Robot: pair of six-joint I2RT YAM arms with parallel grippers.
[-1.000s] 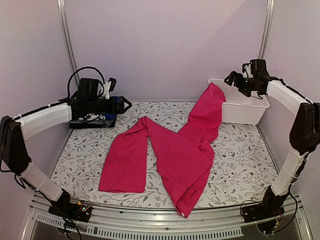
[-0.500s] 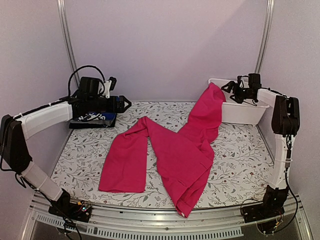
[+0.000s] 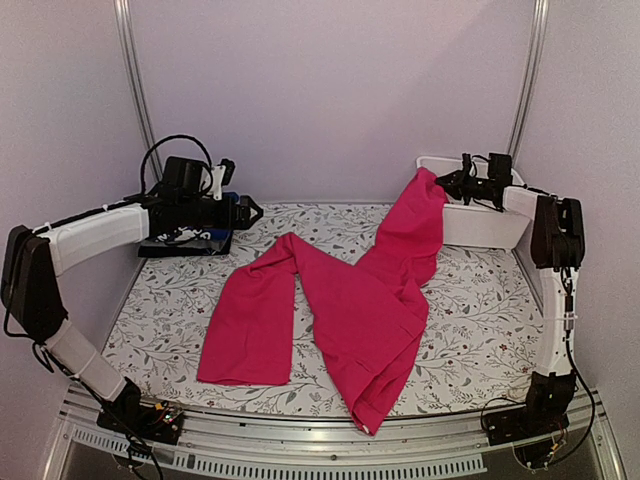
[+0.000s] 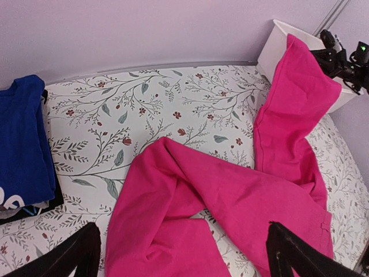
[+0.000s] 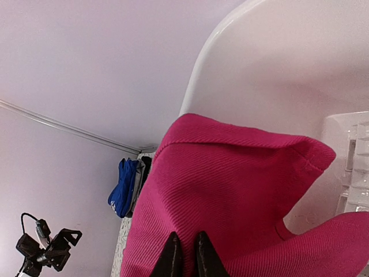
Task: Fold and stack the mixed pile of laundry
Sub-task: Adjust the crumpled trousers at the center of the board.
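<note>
A large magenta-pink garment (image 3: 360, 300) lies spread across the floral table covering. Its upper end is draped over the rim of the white bin (image 3: 490, 225). My right gripper (image 3: 447, 183) sits at that draped end, its fingers pinched together on the pink garment (image 5: 230, 190). A folded royal-blue garment (image 4: 20, 144) rests on a dark layer at the back left, and the blue garment (image 5: 122, 187) also shows in the right wrist view. My left gripper (image 3: 250, 210) hovers beside that stack, wide open and holding nothing, above the pink garment (image 4: 242, 196).
The white bin (image 4: 277, 46) stands at the back right corner against the wall. The floral table covering (image 3: 470, 310) runs to metal rails at the near edge. Vertical frame posts stand at both back corners.
My right arm has swung down and left to the pink garment's end on the bin rim, and its jaws have shut there. The left arm has barely moved.
</note>
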